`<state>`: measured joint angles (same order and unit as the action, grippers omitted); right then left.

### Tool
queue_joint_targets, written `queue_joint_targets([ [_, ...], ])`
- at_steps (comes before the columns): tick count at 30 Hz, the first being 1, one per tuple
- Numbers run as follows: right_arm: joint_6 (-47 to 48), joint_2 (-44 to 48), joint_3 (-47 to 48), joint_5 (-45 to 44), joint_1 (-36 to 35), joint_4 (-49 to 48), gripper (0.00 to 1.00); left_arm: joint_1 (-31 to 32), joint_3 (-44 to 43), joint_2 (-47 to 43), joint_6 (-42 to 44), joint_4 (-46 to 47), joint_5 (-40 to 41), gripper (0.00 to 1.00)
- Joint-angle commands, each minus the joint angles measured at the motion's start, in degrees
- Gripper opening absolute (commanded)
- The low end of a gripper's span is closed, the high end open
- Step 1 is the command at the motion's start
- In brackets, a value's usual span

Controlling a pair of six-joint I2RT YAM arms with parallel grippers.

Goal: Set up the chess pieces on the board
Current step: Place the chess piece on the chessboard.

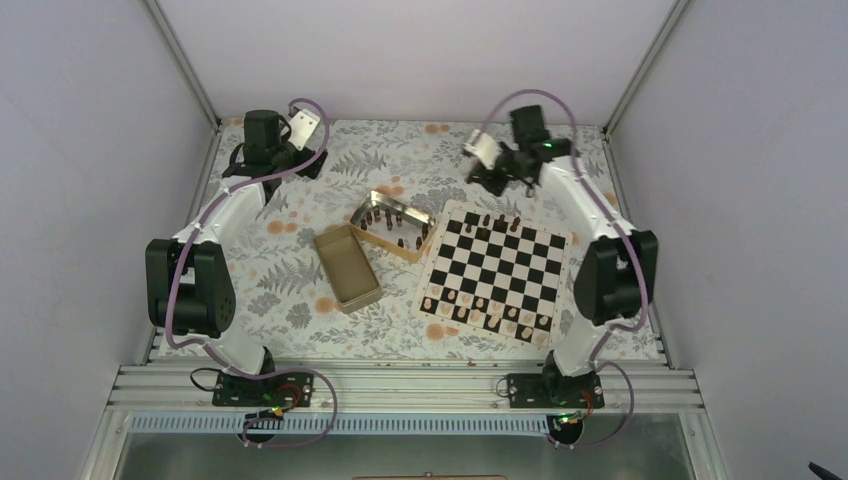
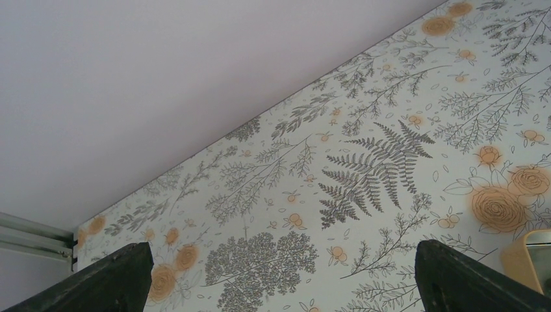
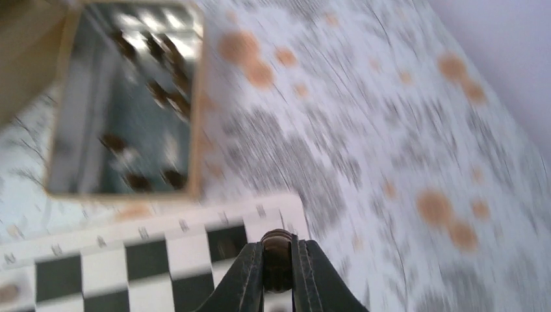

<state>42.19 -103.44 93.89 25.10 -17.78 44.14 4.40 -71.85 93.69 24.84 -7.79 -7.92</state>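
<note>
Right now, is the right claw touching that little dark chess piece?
Touching. The right wrist view shows the dark chess piece pinched between both fingers of the right gripper, with no gap on either side.

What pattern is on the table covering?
Table covering: grey ferns, orange roses on white; left wrist view.

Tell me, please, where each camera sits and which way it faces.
Top external: above and behind the bases, looking down at the board, the open tin and both arms.
Left wrist: on the left arm, looking across the tablecloth to the wall; the open left gripper shows.
Right wrist: on the right arm, blurred, looking down past the right gripper, shut on a chess piece, at the board's corner.
Shared: top and right wrist both show board and tin.
</note>
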Motion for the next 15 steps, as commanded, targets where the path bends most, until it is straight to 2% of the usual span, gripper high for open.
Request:
queue_joint_targets([
  [1, -1.2, 7.5, -10.4, -0.9, 9.4, -1.5, 0.10, 0.2, -0.3, -1.1, -0.1, 1.1, -0.4, 1.00],
  [7, 0.3, 15.9, -24.6, -1.5, 17.8, -4.6, 0.11, 0.3, -0.8, -0.9, -0.6, 0.9, -1.2, 1.00],
  [15, 1.3, 13.6, -33.6, -1.4, 24.3, -10.5, 0.11, 0.4, -0.5, -1.4, -0.8, 0.9, -1.4, 1.00],
])
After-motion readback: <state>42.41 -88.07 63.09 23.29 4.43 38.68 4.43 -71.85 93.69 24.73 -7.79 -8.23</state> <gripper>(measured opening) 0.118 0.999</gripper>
